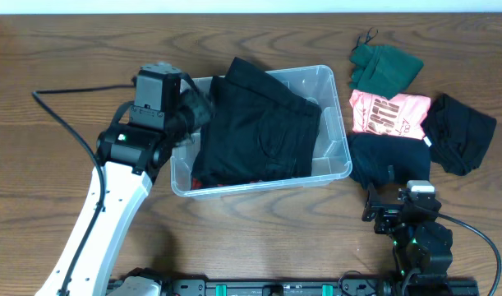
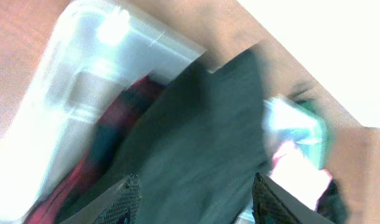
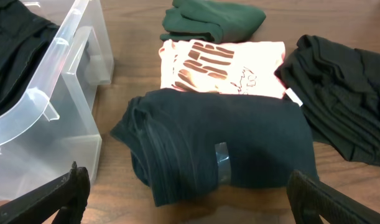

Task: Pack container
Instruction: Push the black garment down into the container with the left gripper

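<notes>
The clear plastic container [image 1: 333,156] stands mid-table and holds a folded black garment [image 1: 259,127] over a red-and-dark cloth [image 1: 197,182]. My left gripper [image 1: 200,107] hovers over the container's left end, open and empty; in the left wrist view its fingers [image 2: 193,199] straddle the black garment [image 2: 196,143]. My right gripper [image 1: 382,215] sits near the front edge, open and empty, its fingers [image 3: 190,199] just short of a folded dark navy garment [image 3: 227,143]. The container's wall [image 3: 53,118] shows at the left of the right wrist view.
Right of the container lie a green garment [image 1: 386,66], a pink printed shirt [image 1: 389,113], the navy garment [image 1: 390,160] and a black garment [image 1: 458,131]. A black cable [image 1: 62,123] runs along the left arm.
</notes>
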### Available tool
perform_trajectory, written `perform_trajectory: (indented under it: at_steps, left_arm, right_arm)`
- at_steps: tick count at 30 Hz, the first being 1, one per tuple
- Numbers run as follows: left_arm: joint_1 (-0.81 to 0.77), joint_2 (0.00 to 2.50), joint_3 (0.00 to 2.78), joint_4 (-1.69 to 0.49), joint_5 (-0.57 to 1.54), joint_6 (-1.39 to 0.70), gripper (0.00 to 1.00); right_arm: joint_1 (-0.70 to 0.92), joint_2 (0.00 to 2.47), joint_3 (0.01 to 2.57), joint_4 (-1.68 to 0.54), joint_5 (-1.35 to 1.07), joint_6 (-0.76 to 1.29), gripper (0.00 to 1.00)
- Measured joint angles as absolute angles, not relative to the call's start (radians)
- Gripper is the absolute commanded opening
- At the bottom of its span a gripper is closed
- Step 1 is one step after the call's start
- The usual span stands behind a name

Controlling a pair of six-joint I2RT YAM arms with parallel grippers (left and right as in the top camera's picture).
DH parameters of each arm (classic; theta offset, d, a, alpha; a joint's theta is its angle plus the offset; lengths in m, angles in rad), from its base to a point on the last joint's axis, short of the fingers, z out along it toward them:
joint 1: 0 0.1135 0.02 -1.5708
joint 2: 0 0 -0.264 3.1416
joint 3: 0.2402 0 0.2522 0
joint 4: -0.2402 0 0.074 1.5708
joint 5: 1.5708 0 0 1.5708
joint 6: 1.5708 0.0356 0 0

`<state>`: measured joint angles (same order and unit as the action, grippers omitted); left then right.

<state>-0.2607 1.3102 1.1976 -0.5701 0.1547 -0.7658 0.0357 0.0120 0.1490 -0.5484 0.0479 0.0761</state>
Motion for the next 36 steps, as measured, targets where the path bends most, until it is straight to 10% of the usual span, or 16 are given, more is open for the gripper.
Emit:
perform_trajectory:
  at_steps: [10,23,36]
  left_arm:
    - [-0.281,1.498,1.199,-0.246,0.158,-0.427,0.48]
    - [-0.289,1.742,1.208,-0.517,0.239,-0.31,0.31]
    - [-0.327,1.737,1.208,-0.606,0.173,-0.317,0.52]
  right_arm:
    - [0.036,0.012,0.149,-0.548,0.048,0.076,0.99]
    - [0.036,0.012,0.149,-0.548,0.047,0.076,0.99]
    - [0.036,0.012,0.149,-0.548,0.048,0.076,0.99]
